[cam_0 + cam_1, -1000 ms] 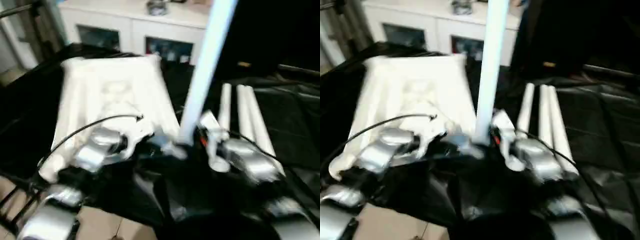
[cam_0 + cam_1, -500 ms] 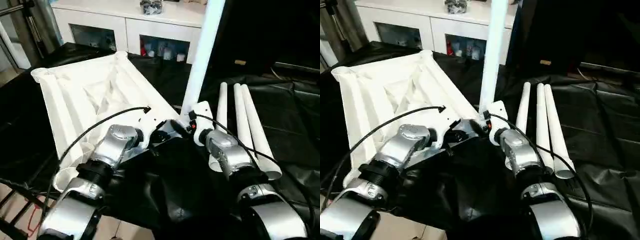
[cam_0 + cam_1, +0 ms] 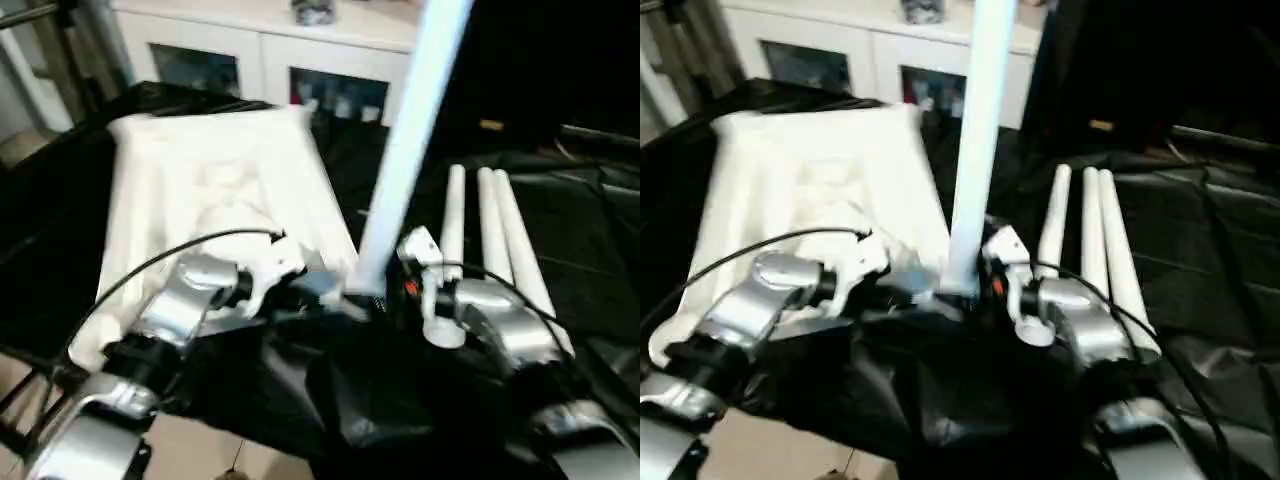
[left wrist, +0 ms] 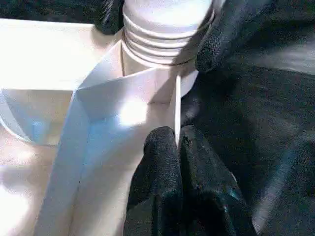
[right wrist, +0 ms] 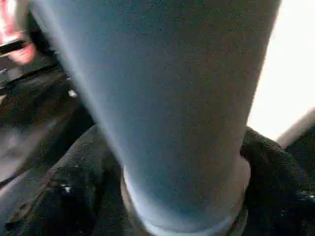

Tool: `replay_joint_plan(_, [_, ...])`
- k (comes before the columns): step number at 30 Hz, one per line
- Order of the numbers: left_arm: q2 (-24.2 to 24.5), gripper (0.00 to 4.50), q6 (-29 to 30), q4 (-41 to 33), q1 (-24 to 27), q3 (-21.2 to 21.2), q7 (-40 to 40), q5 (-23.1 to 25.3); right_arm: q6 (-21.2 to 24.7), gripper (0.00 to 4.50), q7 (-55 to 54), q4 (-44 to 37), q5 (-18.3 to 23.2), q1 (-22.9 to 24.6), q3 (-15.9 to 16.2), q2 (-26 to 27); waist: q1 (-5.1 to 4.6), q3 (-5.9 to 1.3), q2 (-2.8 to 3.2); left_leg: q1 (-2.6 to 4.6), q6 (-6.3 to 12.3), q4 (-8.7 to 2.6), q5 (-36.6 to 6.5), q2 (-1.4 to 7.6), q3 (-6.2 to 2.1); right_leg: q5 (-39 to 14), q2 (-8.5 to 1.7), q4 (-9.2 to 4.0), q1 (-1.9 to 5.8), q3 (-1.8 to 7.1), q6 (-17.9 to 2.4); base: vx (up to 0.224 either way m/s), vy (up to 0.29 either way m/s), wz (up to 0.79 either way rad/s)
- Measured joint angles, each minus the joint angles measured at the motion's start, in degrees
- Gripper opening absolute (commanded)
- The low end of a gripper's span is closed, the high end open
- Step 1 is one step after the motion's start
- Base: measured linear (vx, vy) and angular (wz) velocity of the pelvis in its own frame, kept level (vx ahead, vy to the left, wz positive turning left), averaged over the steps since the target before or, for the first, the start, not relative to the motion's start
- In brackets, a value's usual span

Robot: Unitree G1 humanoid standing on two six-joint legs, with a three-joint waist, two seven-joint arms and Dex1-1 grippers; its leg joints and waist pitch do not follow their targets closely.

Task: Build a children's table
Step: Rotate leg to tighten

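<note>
Left eye view: upright leg (image 3: 410,140) stands in the near corner socket (image 4: 147,73) of the tabletop (image 3: 210,180), long axis vertical; right gripper (image 5: 182,196) clasps its base, left gripper (image 4: 177,147) pinches the tabletop's rib beside it

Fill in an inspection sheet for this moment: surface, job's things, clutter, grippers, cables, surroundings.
Surface: black-draped work table.
Job's things: white plastic ribbed tabletop lying underside up; one white tube leg upright at its near corner socket; three spare white tube legs lying side by side.
Clutter: nothing seen.
Grippers: left gripper jaws pinched on the tabletop's thin edge; right gripper jaws around the upright leg's base.
Cables: black cable over the left forearm.
Surroundings: white cabinet behind.
</note>
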Motion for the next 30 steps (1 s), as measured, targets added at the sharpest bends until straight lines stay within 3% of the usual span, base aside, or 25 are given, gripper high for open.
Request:
replay_joint_plan(9, [0.72, 0.0, -1.22, 0.01, 0.04, -0.6, -1.81, -0.32, 2.59, 2.86, 1.45, -2.23, 0.0, 0.62, 0.35, -0.52, 0.24, 0.01, -0.03, 0.0, -0.01, -0.01, 0.0, 0.0, -0.01, -0.01, 0.0, 0.03, 0.0, -0.01, 0.01, 0.0, 0.0, 0.0])
replay_joint_plan(14, [0.49, 0.0, -0.17, 0.14, 0.04, -0.19, -0.23, -0.18, 2.29, 2.78, -0.97, -1.57, -0.38, 0.56, -0.27, 0.68, 0.12, 0.0, -0.05, 0.06, -0.03, 0.0, 0.02, 0.0, -0.01, 0.0, 0.0, 0.09, 0.01, 0.0, 0.01, 0.0, 0.0, 0.0])
replay_joint_plan(17, [-0.67, 0.0, 1.1, 1.01, -0.09, 1.19, 3.84, 0.33, 0.21, 2.76, -7.2, 2.19, -1.9, -1.23, -1.17, 3.16, -0.4, -0.01, -0.07, 0.22, -0.04, 0.05, 0.03, -0.01, -0.03, 0.09, 0.0, 0.14, 0.07, 0.07, -0.03, 0.0, 0.0, 0.0])
replay_joint_plan(21, [-5.37, 0.0, 5.66, 3.55, -1.93, 4.0, 15.32, 1.53, -1.09, 2.75, -26.08, 12.71, -4.15, -8.43, -4.35, 9.59, -2.35, 0.03, -0.12, 0.48, -0.1, 0.08, 0.06, -0.02, -0.08, 0.12, 0.0, 0.21, 0.11, 0.17, 0.02, 0.0, 0.0, 0.0])
replay_joint_plan(29, [-14.25, 0.0, 12.56, 6.42, -5.25, 6.58, 29.75, 2.16, -3.03, 2.74, -43.87, 20.29, -5.31, -13.62, -7.53, 13.03, -2.19, -0.04, 0.04, 0.36, -0.04, -0.1, 0.01, -0.05, -0.04, 0.1, 0.0, 0.03, 0.09, 0.17, 0.03, 0.0, 0.0, 0.0])
replay_joint_plan(30, [-14.54, 0.0, 12.68, 6.42, -5.27, 6.64, 30.14, 2.21, -3.31, 3.29, -44.13, 20.52, -5.46, -13.67, -7.63, 13.05, -2.11, -0.05, 0.07, 0.35, 0.01, -0.12, -0.03, -0.06, -0.01, 0.06, 0.0, 0.01, 0.09, 0.18, 0.03, 0.0, 0.0, 0.0])
